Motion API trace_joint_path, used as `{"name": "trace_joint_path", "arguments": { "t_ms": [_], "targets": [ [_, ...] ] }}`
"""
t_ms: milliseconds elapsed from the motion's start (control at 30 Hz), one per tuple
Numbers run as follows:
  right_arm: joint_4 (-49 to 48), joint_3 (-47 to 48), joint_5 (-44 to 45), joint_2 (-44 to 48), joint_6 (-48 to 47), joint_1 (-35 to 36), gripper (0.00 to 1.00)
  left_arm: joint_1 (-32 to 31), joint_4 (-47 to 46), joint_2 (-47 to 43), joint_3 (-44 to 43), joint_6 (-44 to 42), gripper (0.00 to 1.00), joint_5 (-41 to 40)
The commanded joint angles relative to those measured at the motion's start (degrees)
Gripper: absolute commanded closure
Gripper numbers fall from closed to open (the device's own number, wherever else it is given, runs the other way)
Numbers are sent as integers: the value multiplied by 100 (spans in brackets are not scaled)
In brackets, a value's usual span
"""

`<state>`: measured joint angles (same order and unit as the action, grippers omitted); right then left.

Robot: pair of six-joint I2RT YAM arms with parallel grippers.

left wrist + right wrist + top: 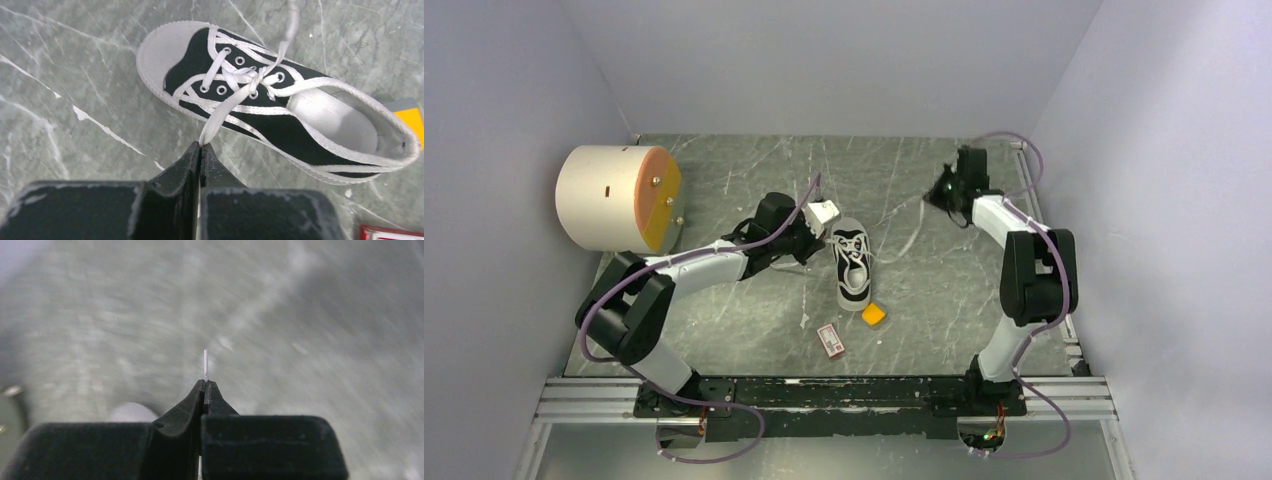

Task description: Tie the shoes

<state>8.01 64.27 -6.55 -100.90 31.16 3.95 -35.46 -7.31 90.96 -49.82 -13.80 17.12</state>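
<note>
On the table [944, 300], the sneaker [853, 265] is lying between the grippers. One lace [227, 107] is being clamped by the left gripper [201, 146], and a white tip [205, 359] by the right gripper [205, 384]. A crossing [257, 77] is showing, but no bow is yet being formed.

No text, brand, number or sign can be read in any of the views. The small red-and-white card [830, 340] lying on the table [724, 330] is the only thing that looks printed. From above it is too small to make out, and the left wrist view catches only its edge. The sneaker [300, 132] shows plain black canvas, white trim and a white insole, with no legible lettering.
</note>
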Motion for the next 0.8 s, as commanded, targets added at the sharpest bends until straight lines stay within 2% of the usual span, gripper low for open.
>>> {"name": "trace_joint_path", "arguments": {
  "t_ms": [0,167,400,567,767],
  "targets": [
    [-1378,990,-1788,-601,-129,398,100,-57,-1135,-38,311,-747,95,80],
    [-1386,2100,-3128,-1564,14,1187,100,-91,-1670,3,450,-1141,95,31],
    [-996,3252,-4297,-2482,548,2492,100,-236,-1844,-261,751,-1695,95,459],
    [500,3700,-4569,-2678,307,3133,98,-513,-2087,-642,1323,-2168,95,282],
    [2225,3822,-4746,-2631,-86,3321,95,-709,-2171,-868,1616,-2462,95,59]
  ]
}}
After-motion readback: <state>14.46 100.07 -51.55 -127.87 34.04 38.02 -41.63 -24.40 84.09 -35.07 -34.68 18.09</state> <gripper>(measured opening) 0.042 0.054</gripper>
